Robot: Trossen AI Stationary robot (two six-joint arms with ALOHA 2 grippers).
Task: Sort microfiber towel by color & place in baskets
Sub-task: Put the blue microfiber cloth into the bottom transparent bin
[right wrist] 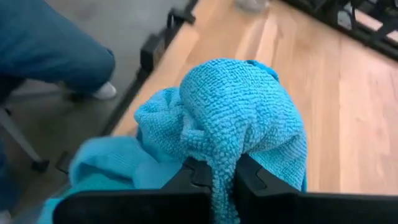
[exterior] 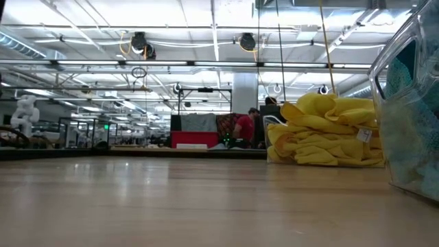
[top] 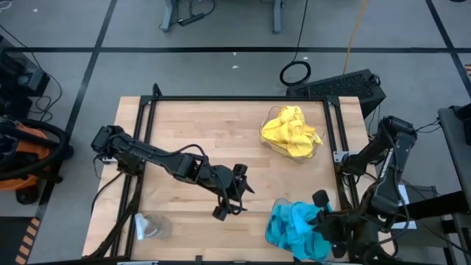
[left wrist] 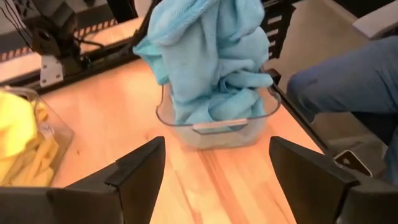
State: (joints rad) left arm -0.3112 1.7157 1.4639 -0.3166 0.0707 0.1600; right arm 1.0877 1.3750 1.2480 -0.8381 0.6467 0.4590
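Turquoise towel (right wrist: 249, 118) sits pinched in the right gripper (right wrist: 214, 177) over the bin (left wrist: 217, 127) at the worktop's near right corner; left gripper (top: 234, 193) gapes empty mid-table.

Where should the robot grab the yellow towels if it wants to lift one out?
Probably the highest fold of the yellow towels, coming straight down from above. They are heaped well over the rim of their clear basket, so the top sticks up free, while the basket walls block the sides. The open left gripper is nearer to it.
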